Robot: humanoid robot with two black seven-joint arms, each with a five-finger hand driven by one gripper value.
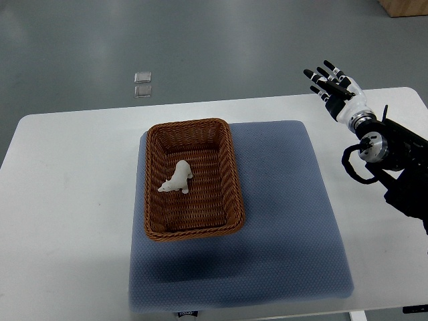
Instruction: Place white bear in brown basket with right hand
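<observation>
A small white bear [177, 178] lies on the woven floor of the brown basket [155, 144], near its middle. The basket stands on the left part of a blue-grey mat [287, 200]. My right hand [332, 85] is raised over the table's far right edge, well away from the basket, its dark fingers spread and holding nothing. Its arm enters from the right edge. No left arm shows.
The mat covers the middle of a white table [67, 200]. Beyond the far edge is grey floor with two small clear squares [142, 84] on it. A brown box corner [404, 7] shows at the top right.
</observation>
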